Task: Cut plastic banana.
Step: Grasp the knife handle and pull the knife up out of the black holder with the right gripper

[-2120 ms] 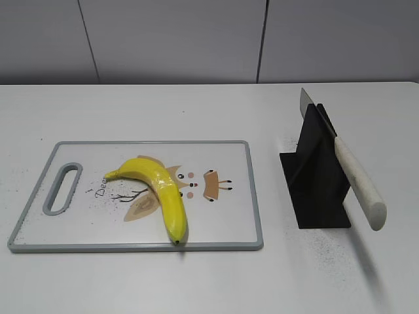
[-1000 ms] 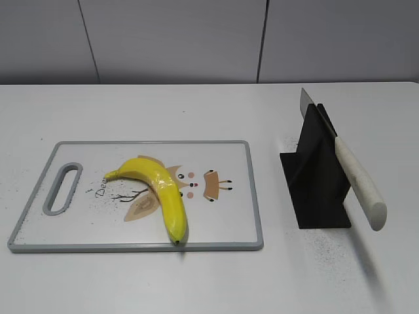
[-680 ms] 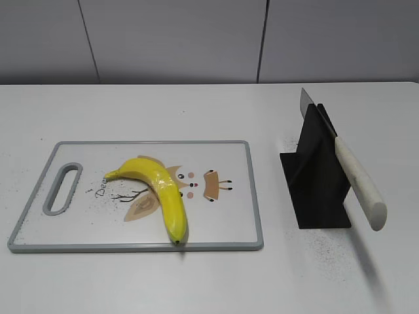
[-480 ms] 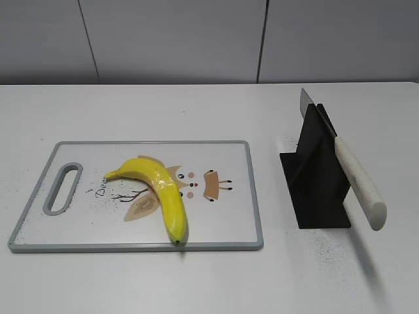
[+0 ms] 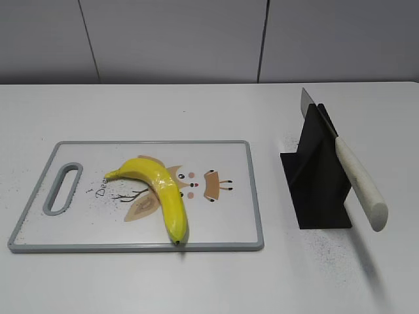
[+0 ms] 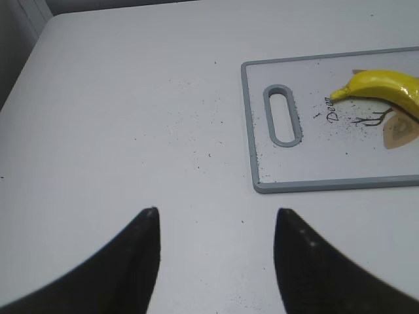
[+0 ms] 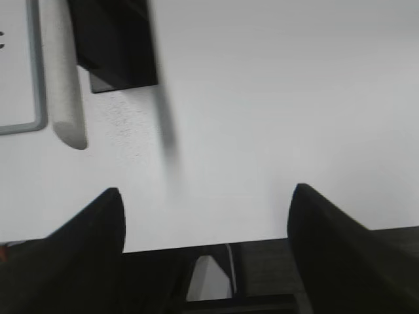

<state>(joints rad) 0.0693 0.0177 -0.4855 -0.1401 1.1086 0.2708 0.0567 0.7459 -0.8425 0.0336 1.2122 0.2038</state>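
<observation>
— Yellow plastic banana (image 5: 160, 191): where do you see it from the exterior camera?

— You'll find it lying on the white cutting board (image 5: 222, 222) with the grey rim, left of the middle of the white tabletop (image 5: 196, 111). It curves from its stem near the board's slotted handle (image 5: 62, 188) down to its tip at the board's near edge, over the printed cartoon figures. To the right, apart from the board, stands a black knife stand (image 5: 315, 176). The knife (image 5: 357, 184) rests in it at a slant, blade tip up at the back, pale handle jutting toward you. Neither arm shows in this view.

— And the left wrist camera?

— You're looking down on the tabletop with the left gripper (image 6: 216, 216) hanging above bare surface. Its jaws stand apart, with nothing between them. The handle end of the board sits up and to the right, and only the stem end of the banana shows at the right edge, well apart from the gripper. Dark specks are scattered on the surface.

— The right wrist camera?

— The picture is blurred. You can make out the right gripper (image 7: 206, 196) with its jaws wide apart over empty tabletop, near the table's edge. At top left are the foot of the black stand, the pale knife handle beside it, and a corner of the board. The banana is out of this view.
</observation>
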